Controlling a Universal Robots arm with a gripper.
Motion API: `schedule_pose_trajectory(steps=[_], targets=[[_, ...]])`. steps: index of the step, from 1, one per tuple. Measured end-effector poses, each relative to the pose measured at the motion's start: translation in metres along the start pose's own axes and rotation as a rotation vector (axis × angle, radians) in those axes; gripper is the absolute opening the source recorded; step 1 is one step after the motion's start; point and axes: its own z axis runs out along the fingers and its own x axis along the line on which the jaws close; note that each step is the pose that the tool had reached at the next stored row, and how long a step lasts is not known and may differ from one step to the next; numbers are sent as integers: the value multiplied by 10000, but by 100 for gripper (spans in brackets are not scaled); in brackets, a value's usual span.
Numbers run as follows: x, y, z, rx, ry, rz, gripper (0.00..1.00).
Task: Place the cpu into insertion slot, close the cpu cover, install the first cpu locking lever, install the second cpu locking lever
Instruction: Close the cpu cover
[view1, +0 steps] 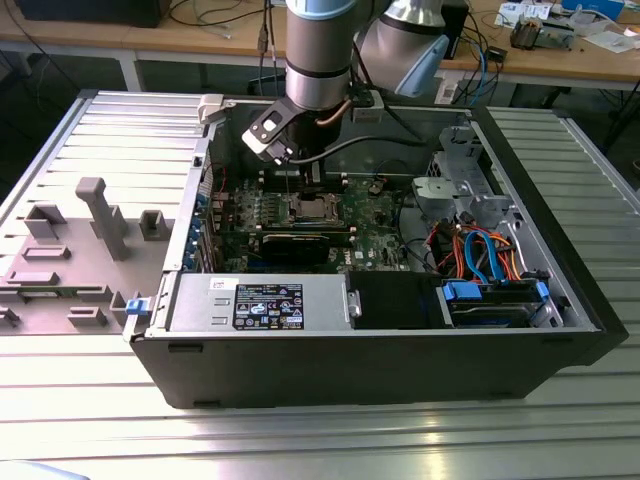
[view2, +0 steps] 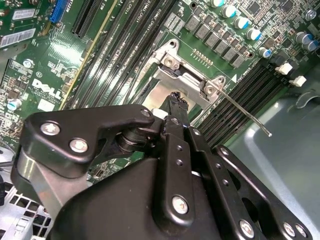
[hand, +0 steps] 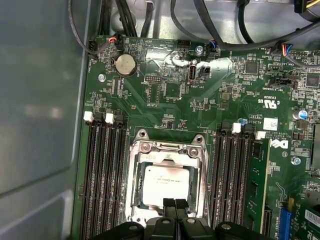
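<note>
Gripper (hand: 175, 204), fingers closed together (nothing held), tips at the edge of the cpu cover (hand: 134, 190), lowered over the cpu (hand: 167, 184) seated in the insertion slot (hand: 167, 146), far side of the case (view1: 330, 365); probably poised to press the frame flat.

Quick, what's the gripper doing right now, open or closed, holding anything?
Gripper: closed, fingertips together at the edge of the cpu cover, nothing visible between them.
</note>
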Motion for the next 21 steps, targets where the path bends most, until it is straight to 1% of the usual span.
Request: schedule_pose_trajectory(steps=[15, 21], targets=[[0, -3, 5, 1, 3, -11, 11], [4, -60, 65, 16, 31, -254, 11]])
